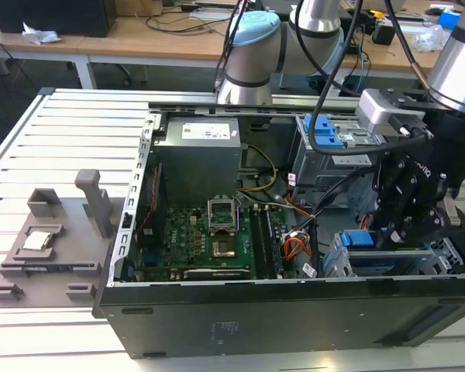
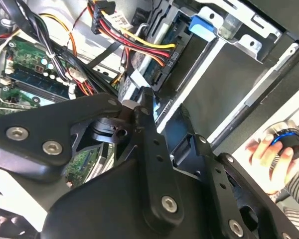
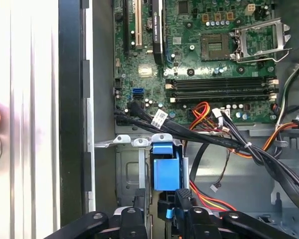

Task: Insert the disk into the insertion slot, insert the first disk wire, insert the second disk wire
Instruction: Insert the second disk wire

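The disk sits in the insertion slot [image 1: 342, 265] at the case's corner on the exterior view's right, and its blue carrier [image 3: 165, 169] [image 2: 203, 25] [image 1: 364, 238] shows at the bay's mouth. My gripper [image 3: 162, 208] [image 2: 142, 99] [image 1: 399, 231] reaches down at the disk's end. Its fingers [image 3: 183, 200] stand near a dark plug [image 2: 162, 69] that ends a red, yellow and black wire bundle [image 2: 139, 42], and the plug lies against the disk's edge. I cannot make out the first disk wire among the cables.
The motherboard [image 3: 214, 45] covers part of the case floor, and black cables [image 3: 189, 132] run across it toward the cage. A taller grey cage with a blue clip [image 1: 325, 132] stands behind. A person's hand [image 2: 266, 152] rests outside the case wall. A grey fixture [image 1: 46, 240] lies on the table.
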Available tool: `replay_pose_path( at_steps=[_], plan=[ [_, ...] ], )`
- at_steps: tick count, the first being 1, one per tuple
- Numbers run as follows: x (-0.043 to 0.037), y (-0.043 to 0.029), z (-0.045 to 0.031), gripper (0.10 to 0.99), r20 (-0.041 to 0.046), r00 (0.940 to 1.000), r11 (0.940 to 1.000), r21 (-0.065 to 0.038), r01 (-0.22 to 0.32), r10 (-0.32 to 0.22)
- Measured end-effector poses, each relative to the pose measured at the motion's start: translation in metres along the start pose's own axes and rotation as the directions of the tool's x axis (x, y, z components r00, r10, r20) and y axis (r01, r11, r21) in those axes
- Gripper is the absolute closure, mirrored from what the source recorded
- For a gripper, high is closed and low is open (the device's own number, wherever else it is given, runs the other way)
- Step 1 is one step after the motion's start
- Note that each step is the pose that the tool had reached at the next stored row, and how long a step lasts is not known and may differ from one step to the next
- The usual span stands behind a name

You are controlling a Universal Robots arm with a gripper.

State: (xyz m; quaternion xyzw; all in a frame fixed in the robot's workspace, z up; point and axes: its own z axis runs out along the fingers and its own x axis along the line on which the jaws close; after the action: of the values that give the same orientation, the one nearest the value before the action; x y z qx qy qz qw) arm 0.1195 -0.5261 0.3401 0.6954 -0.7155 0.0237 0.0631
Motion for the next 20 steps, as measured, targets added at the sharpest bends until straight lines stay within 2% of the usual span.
replay_pose_path(
  at_steps=[2,4,7,9,11,17,19,20],
  plan=[
    [0.0,0.0,0.0,0.71,-0.0106,0.9999,1.0,0.0,-0.001,0.001],
    [0.0003,0.0,0.0001,0.71,-0.0263,0.9997,1.0,0.001,-0.002,0.002],
    [0.0002,-0.0001,0.0025,0.71,-0.0337,0.9994,1.0,0.001,-0.002,0.002],
    [-0.0001,-0.0002,0.0042,0.71,-0.0455,0.999,1.0,0.001,-0.003,0.003],
    [-0.0001,-0.0002,0.0044,0.71,-0.0536,0.9986,1.0,0.001,-0.003,0.003],
    [-0.0002,-0.0002,0.0045,0.722,-0.0538,0.9985,1.0,0.001,-0.003,0.003],
    [-0.0001,-0.0002,0.0043,0.831,-0.0548,0.9985,1.0,0.002,-0.003,0.003],
    [-0.0001,-0.0002,0.0043,0.831,-0.0547,0.9985,1.0,0.001,-0.003,0.003]
  ],
)
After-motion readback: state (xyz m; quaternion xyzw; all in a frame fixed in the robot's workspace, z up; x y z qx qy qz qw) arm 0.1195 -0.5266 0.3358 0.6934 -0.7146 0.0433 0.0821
